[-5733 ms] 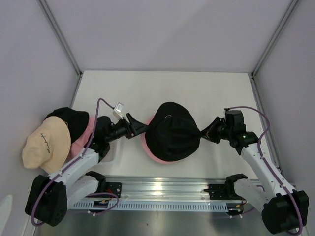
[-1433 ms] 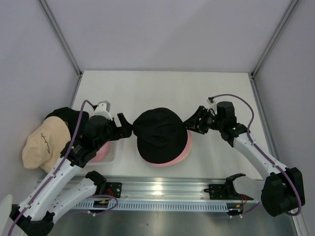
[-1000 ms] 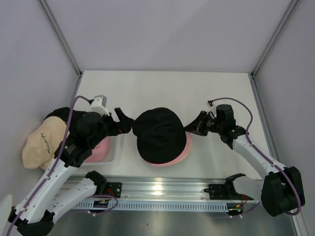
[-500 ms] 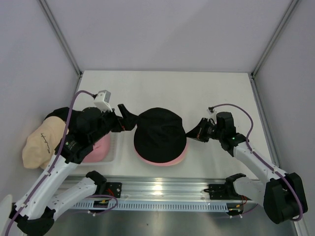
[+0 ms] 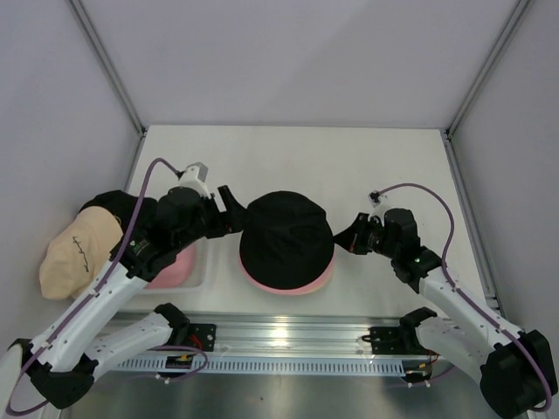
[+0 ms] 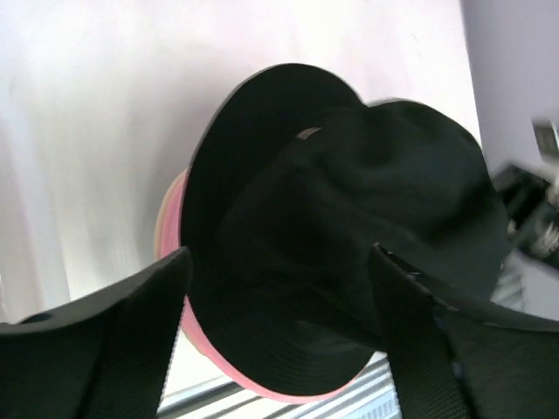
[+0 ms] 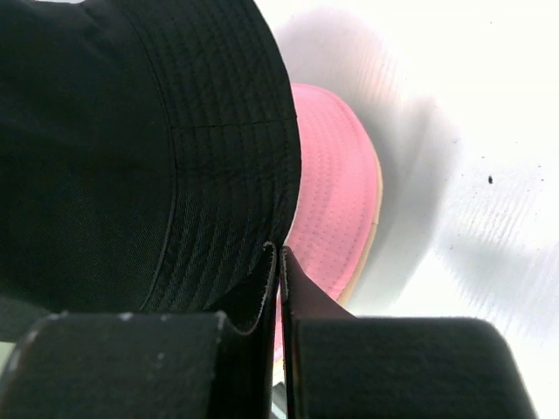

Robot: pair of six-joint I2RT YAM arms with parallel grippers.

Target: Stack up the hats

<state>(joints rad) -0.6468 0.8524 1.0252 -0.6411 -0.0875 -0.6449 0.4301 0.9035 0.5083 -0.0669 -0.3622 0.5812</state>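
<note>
Middle black hat (image 5: 286, 234): sits crown up at the centre of the white surface (image 5: 297, 157), resting on top of a pink hat.
Pink hat (image 5: 293, 285): lies directly under the middle black hat. Only its brim shows, as a rim round that hat's near and right sides.
Left pincer (image 5: 232, 209): sits just left of the middle black hat, by its far-left brim. Its fingers (image 6: 131, 340) are spread wide with nothing between them, and the wrist view shows the hat beyond the gap. Contact with the brim cannot be told.
Right pincer (image 5: 347, 239): sits just right of the middle black hat, low at the brim. Its fingers are pressed together, and their tips meet the edge of the black brim where it overlaps the pink. Whether any cloth is nipped cannot be told.
Cream hat (image 5: 80, 249): lies well left of the middle black hat and shows thin dark script on top.
Second black hat (image 5: 118, 207): lies well left of the middle black hat, partly under the cream hat.
Second pink hat (image 5: 173, 264): lies left of the middle black hat and is mostly hidden by the left arm.
</note>
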